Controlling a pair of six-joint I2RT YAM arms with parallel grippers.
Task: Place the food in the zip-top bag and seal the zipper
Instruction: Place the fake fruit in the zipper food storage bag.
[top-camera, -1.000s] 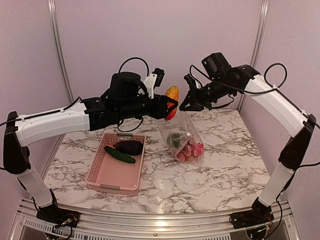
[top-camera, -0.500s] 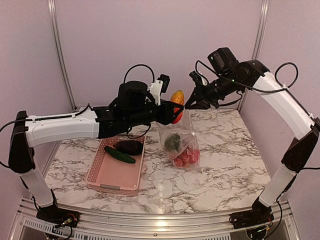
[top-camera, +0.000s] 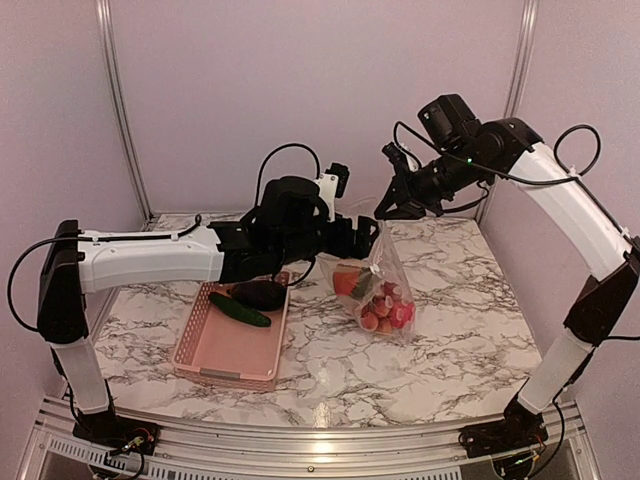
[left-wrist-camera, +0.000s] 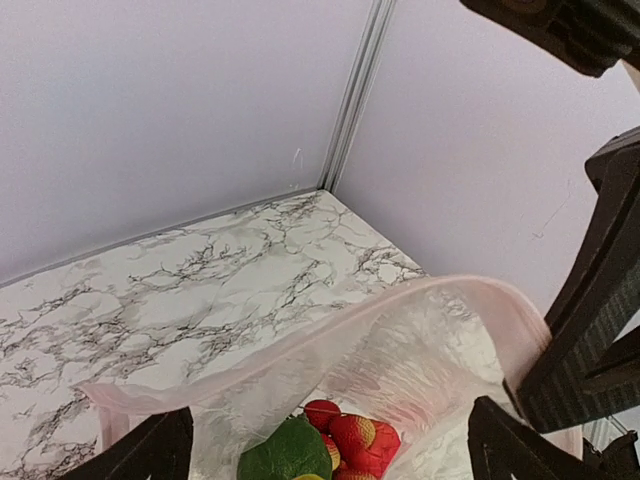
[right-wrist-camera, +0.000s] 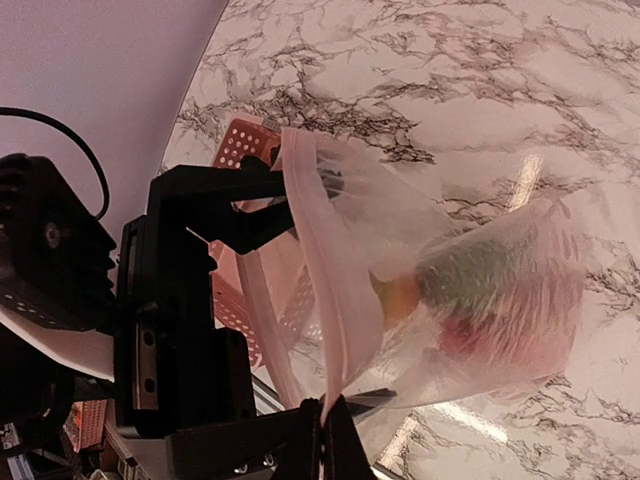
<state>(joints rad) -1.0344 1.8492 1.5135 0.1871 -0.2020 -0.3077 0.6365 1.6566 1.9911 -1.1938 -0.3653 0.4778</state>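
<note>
No writing, label, brand mark, number or sign can be read in any view: none on the zip-top bag (top-camera: 386, 272), on the food (top-camera: 385, 312) inside it, or on the pink basket (top-camera: 215, 372).

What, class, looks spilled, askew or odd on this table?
Nothing spilled or damaged. The zip-top bag hangs from the right pincer by its mouth edge, sagging open; eggplant and cucumber lie in the pink basket.

Robot lab test cell; plain lilac wall panels (top-camera: 300, 80) in alu frame posts (top-camera: 118, 100); marble-look tabletop (top-camera: 450, 340); left arm (top-camera: 140, 255) & right arm (top-camera: 570, 210) bolted to metal rail (top-camera: 320, 443) at near edge; exposed cables (top-camera: 290, 147).
</note>
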